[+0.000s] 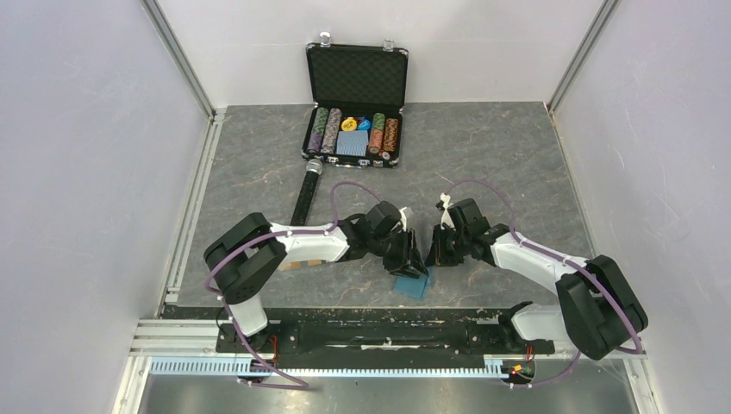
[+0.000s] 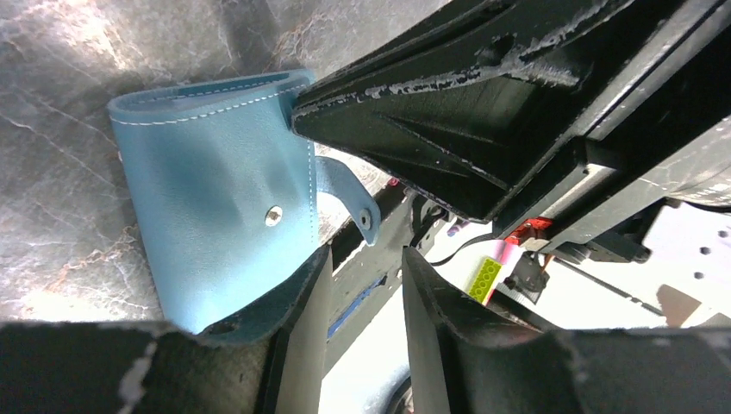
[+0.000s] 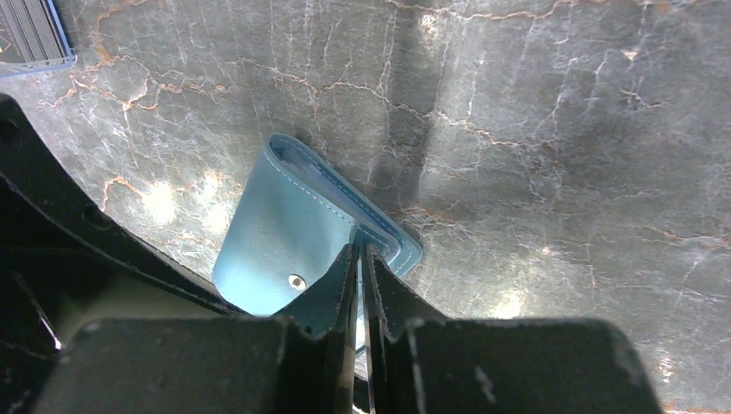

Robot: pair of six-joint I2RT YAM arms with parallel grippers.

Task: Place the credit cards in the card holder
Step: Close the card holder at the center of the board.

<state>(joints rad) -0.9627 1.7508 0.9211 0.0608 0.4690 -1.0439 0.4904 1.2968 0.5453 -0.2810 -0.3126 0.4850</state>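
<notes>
On the grey marbled bench (image 1: 517,155), the right hand (image 3: 360,252) pinches the blue wallet (image 3: 276,233) by its edge; only the left wrist view shows the left hand (image 2: 366,263) parted beside it.

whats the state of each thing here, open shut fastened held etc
wallet: unsnapped, one edge pinched
right gripper: shut on the wallet
left gripper: open, empty
chip case: open
</notes>
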